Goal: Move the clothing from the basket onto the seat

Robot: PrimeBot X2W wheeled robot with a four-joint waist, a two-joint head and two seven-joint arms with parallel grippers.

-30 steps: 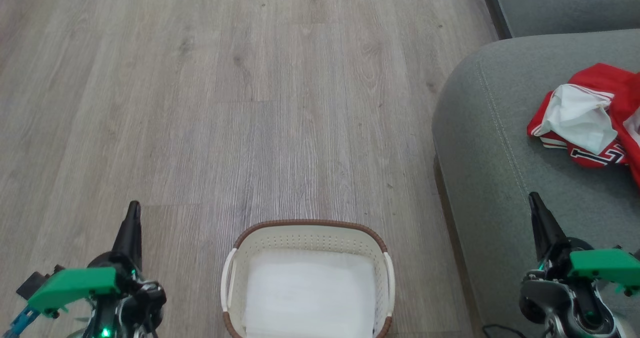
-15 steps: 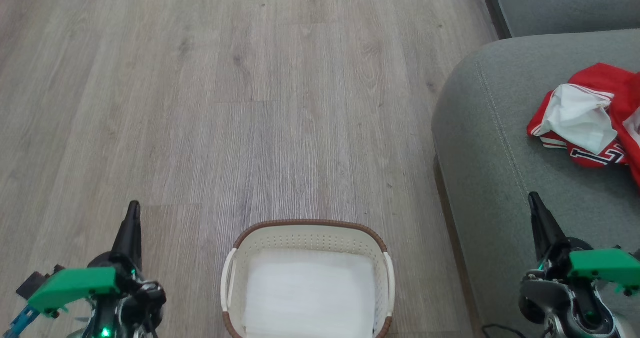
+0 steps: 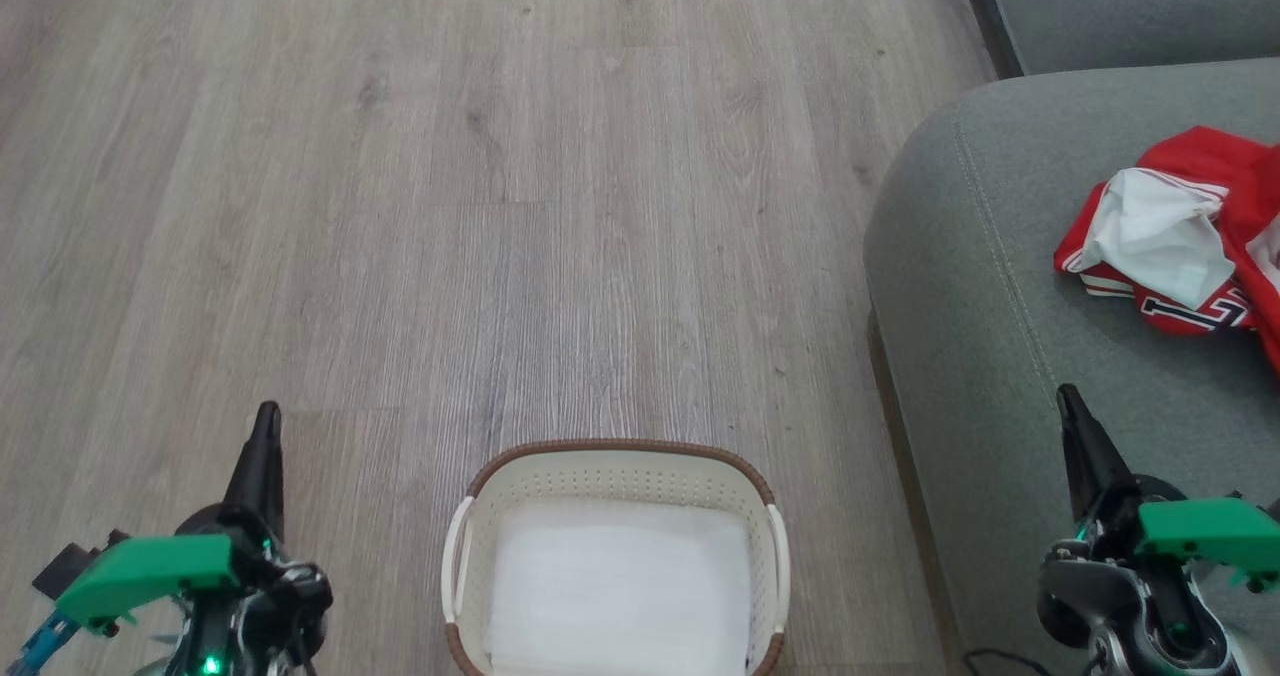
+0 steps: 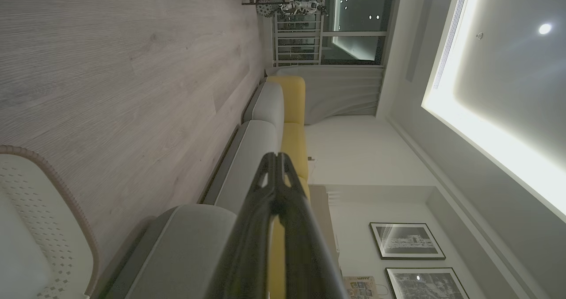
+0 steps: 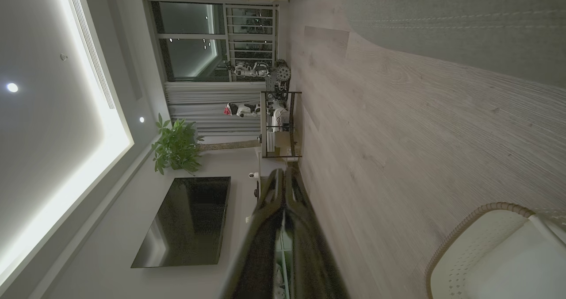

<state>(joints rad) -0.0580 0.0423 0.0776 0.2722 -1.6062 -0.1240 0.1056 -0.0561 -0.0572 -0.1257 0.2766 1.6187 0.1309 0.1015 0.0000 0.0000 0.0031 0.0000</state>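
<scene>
One basket (image 3: 615, 445) stands on the wood floor (image 3: 500, 206), low centre in the head view, between the two grippers. It has a brown rim, perforated cream walls and two white side handles. Inside lies one flat white sheet (image 3: 620, 586), with no garment on it.

The clothing (image 3: 1190, 236) lies on the seat (image 3: 1000, 306) at the right, as one crumpled red-and-white heap, well apart from the basket. How many pieces are in the heap cannot be told. A white lining patch is turned up on top, and striped trim shows at the edge.

The only writing is black-edged white numerals at the heap's lower edge. They are upside down and folded, perhaps a 1 and a 7, not sure.

Left gripper (image 3: 267, 412) hangs over the floor left of the basket, touching nothing. In the left wrist view its fingers (image 4: 265, 228) are pressed together at the tips and hold nothing.

Right gripper (image 3: 1068, 394) sits over the seat's front part, near the clothing but apart from it. Its fingers (image 5: 269, 237) are likewise pressed together and hold nothing.

Each wrist carries one green mount, two in all.

A second grey cushion (image 3: 1130, 6) shows at the top right of the head view.

The left wrist view has two framed pictures (image 4: 407, 240) on the wall and yellow back cushions (image 4: 292, 100). A printed sheet at its bottom edge is too small to read.

The right wrist view has one dark screen (image 5: 185, 221), one potted plant (image 5: 177, 146) and one shelf rack (image 5: 281, 124).
</scene>
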